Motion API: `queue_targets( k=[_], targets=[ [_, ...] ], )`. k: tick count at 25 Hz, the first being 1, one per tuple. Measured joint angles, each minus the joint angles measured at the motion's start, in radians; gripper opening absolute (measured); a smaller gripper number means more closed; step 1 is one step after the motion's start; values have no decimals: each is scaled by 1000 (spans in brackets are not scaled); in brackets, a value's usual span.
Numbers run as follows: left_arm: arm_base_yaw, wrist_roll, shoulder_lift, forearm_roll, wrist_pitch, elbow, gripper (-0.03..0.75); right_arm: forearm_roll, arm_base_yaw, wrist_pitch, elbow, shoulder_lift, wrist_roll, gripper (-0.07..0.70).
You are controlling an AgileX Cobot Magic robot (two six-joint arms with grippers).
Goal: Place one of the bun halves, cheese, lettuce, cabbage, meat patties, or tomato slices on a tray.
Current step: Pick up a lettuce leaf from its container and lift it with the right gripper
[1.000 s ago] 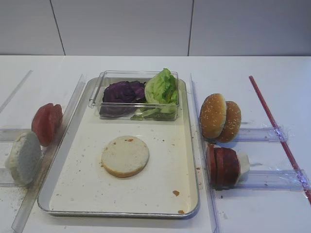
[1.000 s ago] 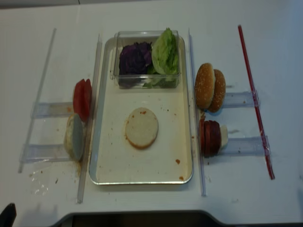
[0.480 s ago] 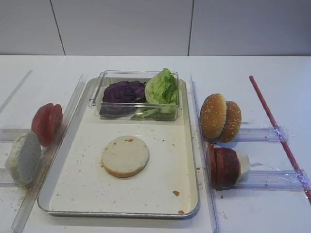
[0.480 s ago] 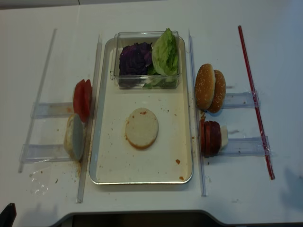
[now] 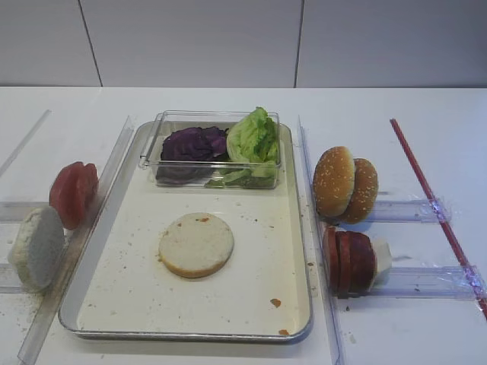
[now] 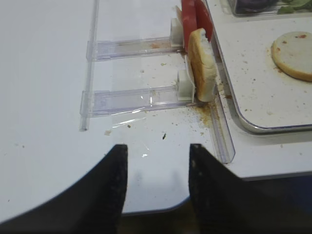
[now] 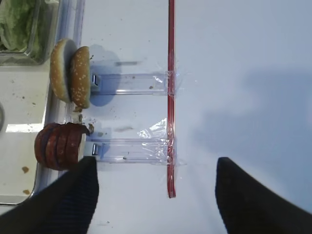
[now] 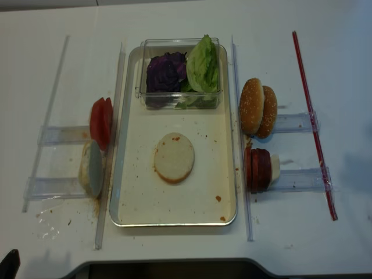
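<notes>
A flat bun half (image 5: 196, 244) lies cut side up in the middle of the metal tray (image 5: 293, 251). At the tray's far end a clear box holds purple cabbage (image 5: 194, 144) and lettuce (image 5: 253, 137). Right of the tray stand two sesame bun halves (image 5: 344, 185) and, nearer, meat patties (image 5: 348, 261) with a white holder block (image 5: 381, 257) behind them. Left of it stand tomato slices (image 5: 73, 192) and another bun half (image 5: 36, 247). My right gripper (image 7: 156, 163) hangs open over bare table right of the patties (image 7: 58, 145). My left gripper (image 6: 157, 148) is open near the table's front edge, holding nothing.
Clear plastic rails (image 5: 411, 209) hold the upright food on both sides of the tray. A red strip (image 5: 434, 201) runs along the table at the far right. Crumbs lie on the table by the left bun half (image 6: 202, 70).
A faint shadow on the table's right side has shifted farther back. None of the food has moved.
</notes>
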Motion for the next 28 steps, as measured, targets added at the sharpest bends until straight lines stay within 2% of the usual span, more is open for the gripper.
queue_targets(
  k=[4, 10, 17, 19, 22, 28],
  targets=[
    [0, 0, 0, 0, 0, 0, 287, 4, 0, 39, -145, 152, 0, 519],
    [0, 0, 0, 0, 0, 0, 287, 57, 0, 46, -368, 358, 4, 519],
    [0, 0, 0, 0, 0, 0, 287, 59, 13, 47, -516, 518, 38, 519],
    [0, 0, 0, 0, 0, 0, 287, 14, 55, 47, -545, 556, 62, 519],
    [0, 0, 0, 0, 0, 0, 287, -42, 166, 47, -592, 617, 115, 519],
    [0, 0, 0, 0, 0, 0, 287, -77, 362, 47, -682, 790, 219, 519]
  ],
)
